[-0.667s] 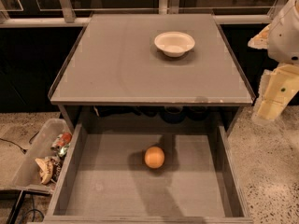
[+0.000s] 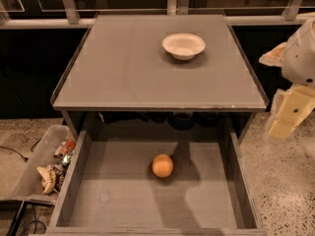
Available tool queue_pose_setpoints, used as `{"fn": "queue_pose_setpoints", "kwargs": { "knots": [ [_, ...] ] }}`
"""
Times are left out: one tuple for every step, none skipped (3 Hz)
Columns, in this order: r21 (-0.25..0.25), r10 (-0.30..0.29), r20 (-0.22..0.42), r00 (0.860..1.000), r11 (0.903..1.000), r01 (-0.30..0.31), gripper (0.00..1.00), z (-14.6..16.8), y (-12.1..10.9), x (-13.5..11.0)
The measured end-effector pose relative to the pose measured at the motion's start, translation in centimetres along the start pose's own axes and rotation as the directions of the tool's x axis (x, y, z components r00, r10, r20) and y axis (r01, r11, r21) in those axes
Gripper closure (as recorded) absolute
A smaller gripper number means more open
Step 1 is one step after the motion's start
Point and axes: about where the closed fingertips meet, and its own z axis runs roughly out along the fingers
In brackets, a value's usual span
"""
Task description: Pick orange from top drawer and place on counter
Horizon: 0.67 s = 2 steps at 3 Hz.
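The orange [image 2: 162, 165] lies on the flat grey floor of the open top drawer [image 2: 108, 195], near its middle. The counter [image 2: 123, 68] is the grey cabinet top just above the drawer. My gripper [image 2: 289, 111] is at the right edge of the view, cream-coloured, hanging beside the counter's right front corner. It is above and to the right of the drawer and well apart from the orange. It holds nothing that I can see.
A white bowl [image 2: 183, 45] stands on the back right part of the counter. A clear plastic bin of litter [image 2: 47, 168] sits on the speckled floor left of the drawer. Dark windows with a rail run behind the counter.
My gripper and arm have dropped slightly at the right edge. The orange, drawer and bowl have not moved.
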Motion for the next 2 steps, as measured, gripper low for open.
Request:
{"fn": "queue_pose_setpoints", "kwargs": {
  "knots": [
    [-0.052,0.019,0.151,0.988,0.9986,-0.011,0.0,4.8,0.8,1.0],
    [-0.075,0.035,0.285,0.958,0.9971,-0.014,0.0,9.5,1.6,1.3]
  ]
}}
